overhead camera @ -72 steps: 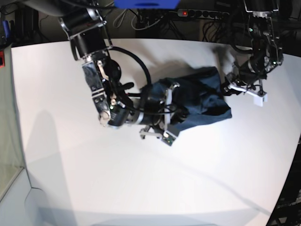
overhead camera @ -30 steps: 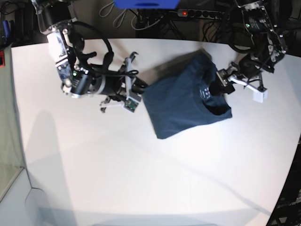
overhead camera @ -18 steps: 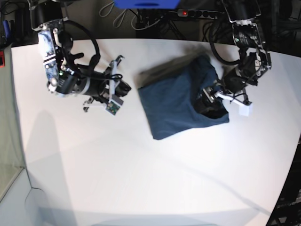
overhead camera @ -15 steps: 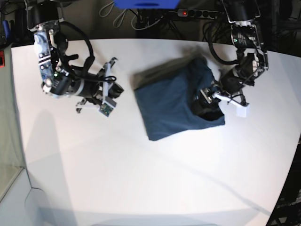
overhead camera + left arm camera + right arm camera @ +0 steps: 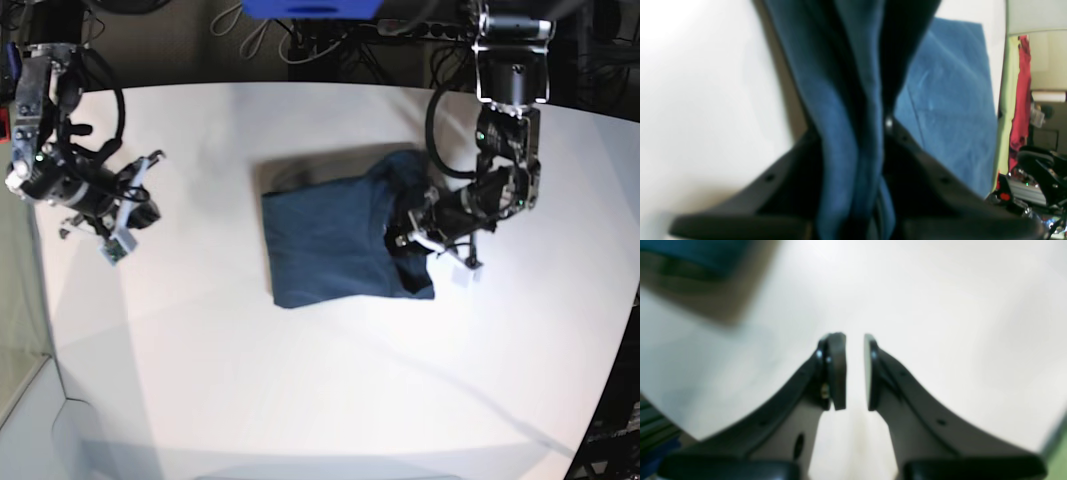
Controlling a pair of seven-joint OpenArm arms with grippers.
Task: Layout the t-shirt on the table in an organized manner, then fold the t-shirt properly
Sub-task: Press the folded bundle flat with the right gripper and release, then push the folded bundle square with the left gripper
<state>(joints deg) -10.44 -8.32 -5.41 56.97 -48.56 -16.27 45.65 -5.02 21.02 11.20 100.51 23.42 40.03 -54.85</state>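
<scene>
The dark navy t-shirt [image 5: 320,240] lies folded into a rough rectangle on the white table [image 5: 300,380], its neck end bunched at the right. My left gripper [image 5: 402,240] is shut on that bunched end. In the left wrist view a thick fold of the t-shirt [image 5: 846,83] runs between the black fingers [image 5: 796,166], and the rest lies flat behind. My right gripper [image 5: 145,212] hovers far to the left, well apart from the shirt. In the right wrist view this gripper [image 5: 854,340] shows only a narrow gap between its pads, with nothing in it, above bare table [image 5: 940,306].
A power strip [image 5: 430,28], cables and a blue object [image 5: 310,8] sit behind the table's far edge. The table's left edge runs close to my right arm. A red cloth [image 5: 1020,100] hangs beyond the table in the left wrist view.
My left gripper went from partly open to shut on the shirt's neck end and dragged the shirt leftward. My right arm drew back to the table's far left.
</scene>
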